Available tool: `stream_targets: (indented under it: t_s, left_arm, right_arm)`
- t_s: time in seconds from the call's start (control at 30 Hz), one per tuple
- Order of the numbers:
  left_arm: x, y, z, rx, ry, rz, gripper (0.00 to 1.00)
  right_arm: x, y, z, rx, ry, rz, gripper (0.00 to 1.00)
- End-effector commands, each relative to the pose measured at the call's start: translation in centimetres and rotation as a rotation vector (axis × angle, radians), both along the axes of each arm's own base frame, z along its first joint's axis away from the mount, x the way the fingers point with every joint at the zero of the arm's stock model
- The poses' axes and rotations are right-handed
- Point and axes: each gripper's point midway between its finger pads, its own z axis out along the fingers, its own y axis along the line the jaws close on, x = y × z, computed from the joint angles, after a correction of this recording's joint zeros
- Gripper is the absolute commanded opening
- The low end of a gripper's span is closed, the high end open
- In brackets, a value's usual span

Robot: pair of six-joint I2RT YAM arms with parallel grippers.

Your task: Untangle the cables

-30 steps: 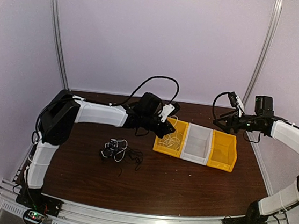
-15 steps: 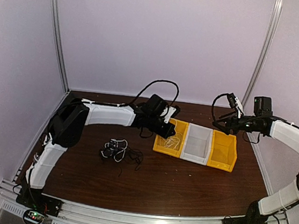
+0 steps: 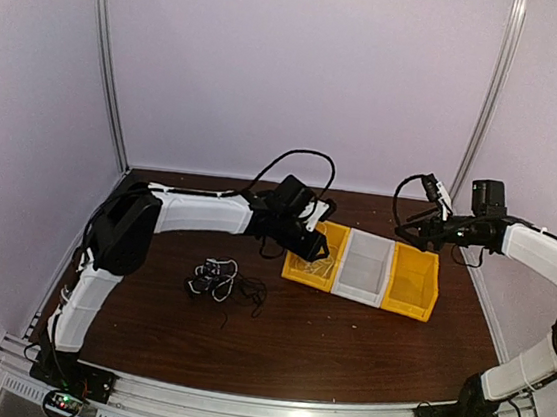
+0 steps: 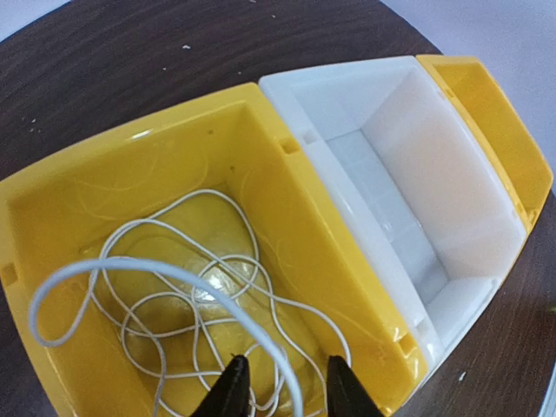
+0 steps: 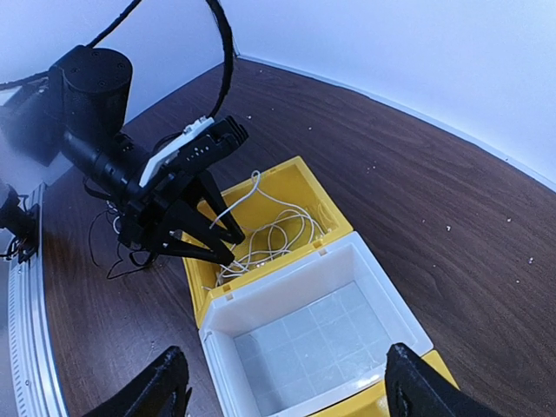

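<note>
White cable (image 4: 165,287) in yellow bin (image 4: 287,226).

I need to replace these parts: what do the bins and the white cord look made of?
The left yellow bin and white middle bin look like glossy moulded plastic, given the highlights and rounded rims. The thin white cord coiled in the yellow bin looks plastic-sheathed: smooth, floppy loops.

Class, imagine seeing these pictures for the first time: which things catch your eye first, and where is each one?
A row of three bins, yellow, white, yellow, stands out on the dark table. The left gripper hangs over the left yellow bin, where a white cable lies in loose loops. A dark cable clump sits on the table left of the bins.
</note>
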Motion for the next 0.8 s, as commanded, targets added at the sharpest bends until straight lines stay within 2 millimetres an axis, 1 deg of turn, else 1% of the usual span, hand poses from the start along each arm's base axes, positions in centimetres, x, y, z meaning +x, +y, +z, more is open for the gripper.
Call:
stream_targets:
  t_s: [0.0,0.13,0.23,0.3,0.33,0.37,0.4,0.43,0.47,0.53,0.57,0.63,0.67,0.73,0.77]
  left_arm:
    - [0.4,1.3,4.9,-0.018,-0.081,0.032,0.37]
    - [0.1,2.5,6.3,0.012,-0.100,0.046,0.46]
    - [-0.3,3.7,7.0,0.046,-0.102,0.056,0.50]
    - [-0.7,4.4,7.6,0.062,-0.109,0.060,0.52]
    - [-1.0,4.8,7.9,0.064,-0.111,0.059,0.55]
    - [-1.3,5.2,8.8,0.058,-0.119,0.059,0.65]
    - [-1.6,5.6,9.2,0.057,-0.124,0.061,0.69]
    - [-2.1,6.3,9.2,0.062,-0.120,0.063,0.70]
    - [-2.4,6.8,9.7,0.056,-0.124,0.068,0.70]
    - [-3.1,8.2,10.5,0.055,-0.129,0.099,0.70]
    - [-3.2,9.2,10.8,0.064,-0.136,0.125,0.70]
    - [-3.8,11.1,10.8,0.088,-0.148,0.167,0.70]
    - [-4.0,12.1,11.0,0.099,-0.158,0.189,0.70]
    - [-4.6,14.2,10.7,0.128,-0.166,0.236,0.70]
    - [-4.9,15.1,10.5,0.138,-0.163,0.256,0.70]
  right_arm:
    - [0.4,1.6,-0.1,-0.007,0.026,0.025,0.78]
    - [0.4,3.5,0.2,-0.024,0.024,0.062,0.77]
    - [0.8,4.7,0.7,-0.042,0.011,0.075,0.77]
    - [0.9,6.0,0.9,-0.064,0.009,0.096,0.77]
    - [0.9,6.7,0.7,-0.075,0.017,0.111,0.77]
    - [0.9,7.5,0.8,-0.081,0.020,0.126,0.77]
    - [0.9,8.5,0.7,-0.086,0.030,0.143,0.77]
    - [1.0,9.3,0.5,-0.089,0.040,0.155,0.77]
    - [1.3,10.2,0.2,-0.088,0.060,0.164,0.76]
    - [1.7,11.8,0.2,-0.080,0.085,0.172,0.75]
    - [2.2,12.6,-0.7,-0.085,0.122,0.173,0.73]
    - [2.8,13.9,-1.8,-0.103,0.174,0.171,0.70]
    - [3.1,14.3,-2.7,-0.121,0.204,0.164,0.69]
    - [3.8,15.0,-3.8,-0.143,0.244,0.158,0.68]
    - [4.2,15.1,-4.6,-0.157,0.265,0.142,0.67]
